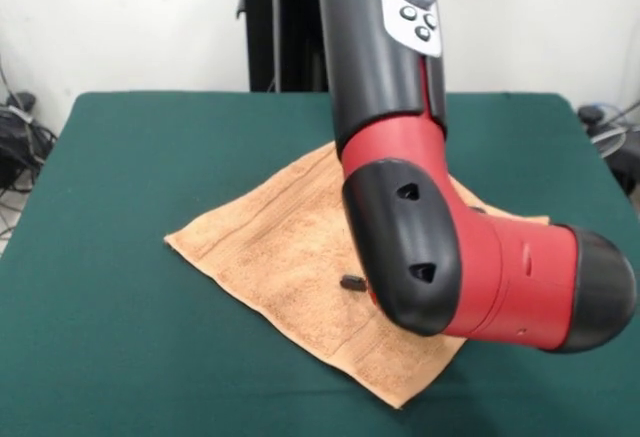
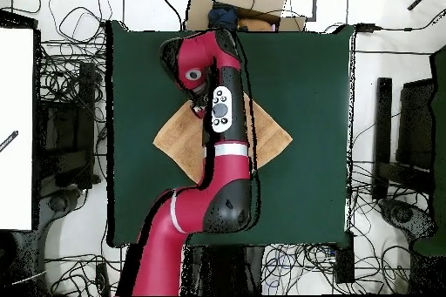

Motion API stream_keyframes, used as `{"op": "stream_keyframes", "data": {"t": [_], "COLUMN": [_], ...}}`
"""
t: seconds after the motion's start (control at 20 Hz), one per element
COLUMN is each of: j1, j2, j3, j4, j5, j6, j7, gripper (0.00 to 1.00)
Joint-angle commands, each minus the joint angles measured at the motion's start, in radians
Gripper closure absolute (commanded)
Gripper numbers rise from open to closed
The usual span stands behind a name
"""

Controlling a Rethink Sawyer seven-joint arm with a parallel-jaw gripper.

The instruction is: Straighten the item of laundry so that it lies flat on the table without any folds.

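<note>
The peach-orange terry-cloth towel (image 1: 290, 247) lies spread like a diamond at the centre of the dark green cloth-covered table (image 1: 120, 167), probably soft, light and limp, best pinched at a corner, while the gripper's (image 1: 352, 282) opening cannot be told.

table (image 1: 120, 357) green top open L, R & front of towel (image 1: 290, 257) | arm (image 1: 400, 217) bulk hangs low over towel's mid/right, blocks access there | towel's L corner & front edge reachable
</note>
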State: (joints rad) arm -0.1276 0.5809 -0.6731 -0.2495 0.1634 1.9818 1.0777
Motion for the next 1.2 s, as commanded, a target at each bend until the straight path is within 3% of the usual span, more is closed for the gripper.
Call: {"op": "stream_keyframes", "data": {"t": [0.05, 0.3, 0.6, 0.95, 1.2], "j1": [-0.071, -0.122, -0.156, -0.186, -0.203], "j2": [0.044, 0.033, 0.018, 0.023, 0.023], "j3": [-0.588, -1.068, -1.490, -1.814, -1.987], "j4": [0.106, 0.185, 0.272, 0.342, 0.376], "j5": [0.481, 0.933, 1.331, 1.668, 1.844], "j6": [-0.285, -0.388, -0.439, -0.468, -0.454], "j7": [0.229, 0.170, 0.048, -0.021, -0.045], "gripper": [0.00, 0.00, 0.00, 0.00, 0.00]}}
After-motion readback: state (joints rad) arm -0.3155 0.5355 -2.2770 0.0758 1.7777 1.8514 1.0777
